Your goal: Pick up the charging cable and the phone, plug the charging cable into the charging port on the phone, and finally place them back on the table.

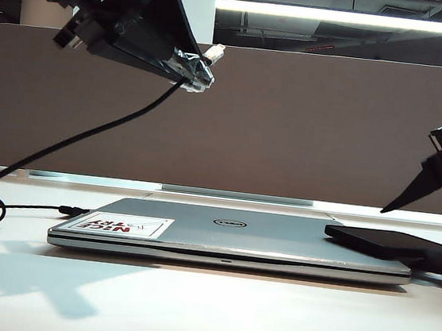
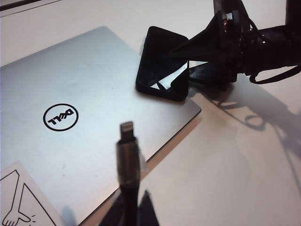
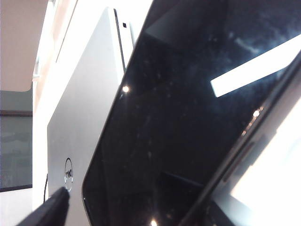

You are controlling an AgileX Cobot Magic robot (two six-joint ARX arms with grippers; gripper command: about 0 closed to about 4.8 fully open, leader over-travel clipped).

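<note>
Phone lies on laptop corner, overhanging tabletop. Left pincer, raised, clamps cable; its wrist view shows plug up close. Right pincer straddles phone's end, jaws wide, grip unclear. Right wrist view: glossy screen, laptop behind.

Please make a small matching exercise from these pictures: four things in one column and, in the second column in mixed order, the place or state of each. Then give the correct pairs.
Things
1. charging cable
2. phone
3. laptop
4. right gripper

Places or states
A. closed, lying flat on the table
B. jaws open around one end of the phone
C. held up in the air by the shut left gripper
D. lying on a corner of the laptop lid, partly over its edge

Pairs: 1-C, 2-D, 3-A, 4-B
</note>
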